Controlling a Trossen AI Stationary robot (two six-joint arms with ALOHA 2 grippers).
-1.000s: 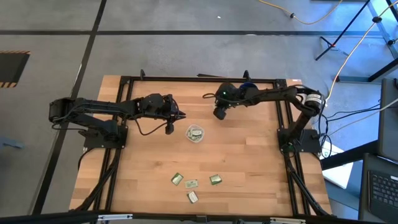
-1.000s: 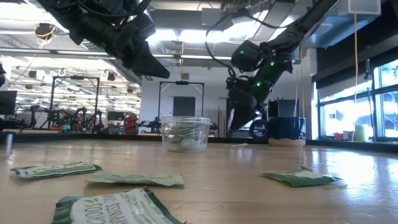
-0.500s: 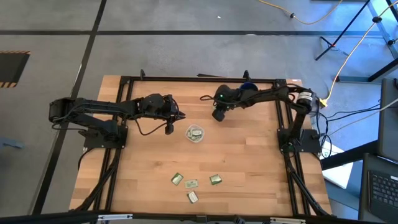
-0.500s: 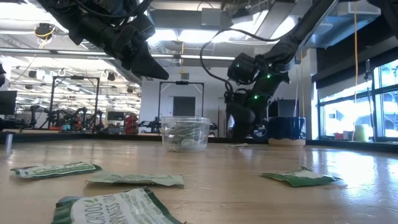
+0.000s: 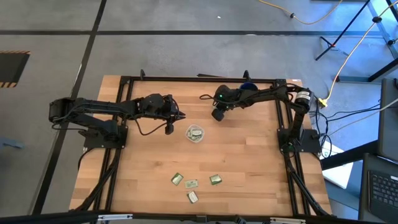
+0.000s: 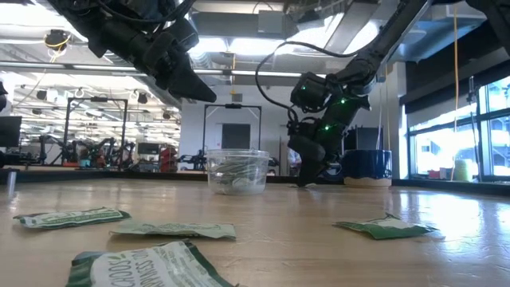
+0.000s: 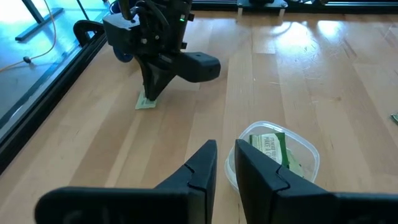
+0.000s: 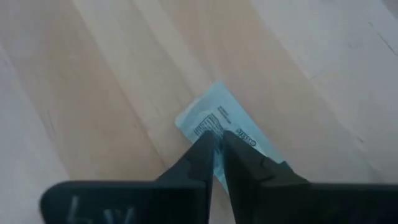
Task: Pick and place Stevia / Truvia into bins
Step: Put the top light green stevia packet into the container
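Observation:
A pale green-white sachet [image 8: 233, 127] lies flat on the wood near the table's far middle; it also shows in the left wrist view [image 7: 145, 103]. My right gripper [image 8: 217, 148] stands on it, pointing down, shut [image 5: 216, 116]. The clear cup [image 5: 195, 133] holds several sachets [image 7: 268, 144] and stands at mid-table. My left gripper [image 5: 180, 116] hovers slightly open and empty, above and just left of the cup. Several more sachets [image 5: 191, 184] lie flat near the table's front edge. My right gripper comes from above, pointing down, and its two fingertips [image 8: 202, 149] close on the middle of the sachet [image 8: 217, 118] that lies flat on the table. A narrow strip of paper shows between them. The sachet rests on the wood.
A dark blue mug [image 5: 247, 87] stands at the far edge behind my right arm. The black frame rails [image 5: 186, 79] run along the table's far and side edges. Bare wood lies between the cup and the front sachets.
My right gripper has gone down and a little toward the table's left, until its fingertips reach the sachet on the wood. My left gripper has kept still.

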